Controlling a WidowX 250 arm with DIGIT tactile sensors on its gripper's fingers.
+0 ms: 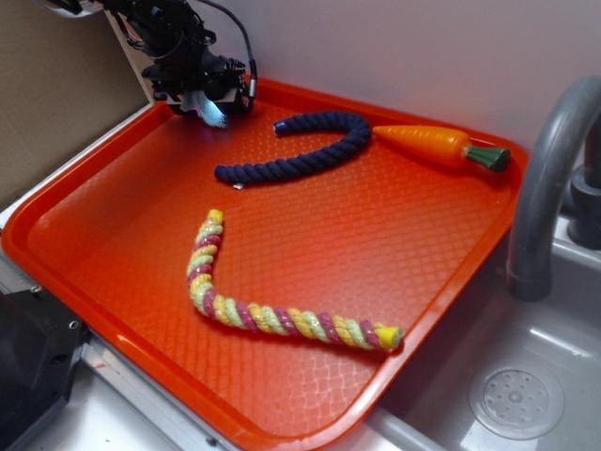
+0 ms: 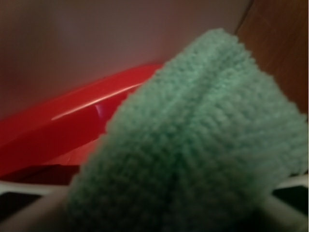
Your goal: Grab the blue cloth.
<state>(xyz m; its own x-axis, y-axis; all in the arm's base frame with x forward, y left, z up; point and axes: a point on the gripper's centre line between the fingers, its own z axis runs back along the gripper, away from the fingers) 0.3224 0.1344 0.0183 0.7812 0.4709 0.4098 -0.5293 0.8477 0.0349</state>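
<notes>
The blue cloth is a small pale rag showing just below the black gripper at the far left corner of the orange tray. In the wrist view the cloth looks greenish and knitted, and it fills most of the picture. It bulges up between the two pale fingers, whose tips it hides. The gripper is shut on the cloth, with the tray's red rim behind it.
On the tray lie a dark navy rope, a toy carrot at the far right and a yellow-pink twisted rope near the front. A grey faucet and a sink with its drain are on the right. A wall stands close behind the gripper.
</notes>
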